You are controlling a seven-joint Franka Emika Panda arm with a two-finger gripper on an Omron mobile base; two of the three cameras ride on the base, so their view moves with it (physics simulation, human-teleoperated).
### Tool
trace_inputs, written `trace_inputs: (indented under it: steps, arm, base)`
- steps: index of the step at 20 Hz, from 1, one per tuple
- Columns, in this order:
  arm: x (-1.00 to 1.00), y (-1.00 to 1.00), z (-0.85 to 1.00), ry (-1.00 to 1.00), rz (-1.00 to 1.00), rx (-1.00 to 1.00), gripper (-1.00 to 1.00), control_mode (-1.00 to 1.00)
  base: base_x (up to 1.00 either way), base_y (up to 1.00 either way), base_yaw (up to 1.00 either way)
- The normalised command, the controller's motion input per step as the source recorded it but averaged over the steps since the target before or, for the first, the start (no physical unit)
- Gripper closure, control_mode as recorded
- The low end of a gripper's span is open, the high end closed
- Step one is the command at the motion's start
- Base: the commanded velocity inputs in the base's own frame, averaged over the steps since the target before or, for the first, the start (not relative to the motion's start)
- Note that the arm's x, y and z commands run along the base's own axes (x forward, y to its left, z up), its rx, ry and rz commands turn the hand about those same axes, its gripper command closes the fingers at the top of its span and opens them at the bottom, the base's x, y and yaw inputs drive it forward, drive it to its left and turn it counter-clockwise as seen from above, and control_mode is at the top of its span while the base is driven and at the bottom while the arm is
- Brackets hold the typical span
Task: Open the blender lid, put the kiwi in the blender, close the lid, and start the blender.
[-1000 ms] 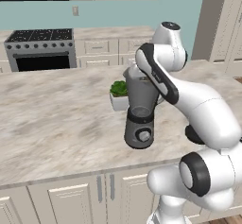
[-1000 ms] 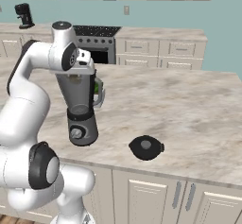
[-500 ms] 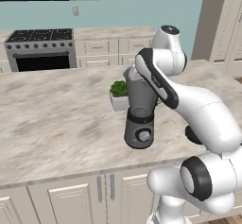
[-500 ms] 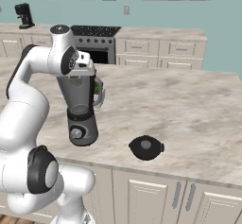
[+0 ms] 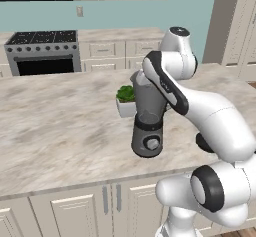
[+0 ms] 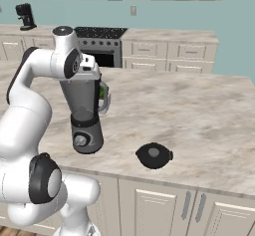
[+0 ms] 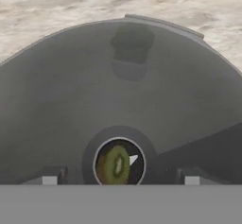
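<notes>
The blender (image 5: 147, 116) (image 6: 84, 115) stands on the counter with its jar uncovered. My gripper (image 6: 92, 73) (image 7: 120, 179) hangs just over the jar's mouth and looks straight down into it. Its fingertips (image 7: 49, 178) stand wide apart, open, with nothing between them. The kiwi (image 7: 116, 164) lies at the jar's bottom, its green cut face up. The black blender lid (image 6: 154, 155) rests flat on the counter to the right of the blender, near the front edge.
A leafy plant in a white pot (image 5: 126, 100) (image 6: 103, 91) sits just behind the blender. A stove (image 5: 42, 51) (image 6: 99, 46) and a coffee machine (image 6: 26, 16) stand along the back wall. The marble counter (image 6: 199, 110) stretches wide to the right.
The arm stays almost still over the jar. Blender and lid have not moved.
</notes>
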Motion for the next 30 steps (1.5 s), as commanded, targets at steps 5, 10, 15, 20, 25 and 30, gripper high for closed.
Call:
trace_inputs:
  steps: [5, 10, 15, 20, 25, 30]
  arm:
    - [0.00, 0.00, 0.44, -0.04, 0.00, 0.00, -1.00, -1.00]
    - [-0.21, -0.16, 0.83, -0.10, 0.00, 0.00, -1.00, -1.00]
    - [-0.34, -0.75, 0.12, -0.03, 0.00, 0.06, -1.00, -1.00]
    - [-0.18, -0.87, -0.33, 0.07, -0.02, 0.12, -1.00, -1.00]
    - [0.00, -0.13, -0.65, 0.12, -0.01, 0.00, -1.00, -1.00]
    - [-0.01, -0.34, -0.94, 0.15, -0.11, 0.00, -1.00, -1.00]
  base:
    - [0.00, 0.00, 0.00]
    - [0.00, 0.00, 0.00]
    - [0.00, 0.00, 0.00]
    - [0.00, 0.00, 0.00]
    - [0.00, 0.00, 0.00]
    - [0.00, 0.00, 0.00]
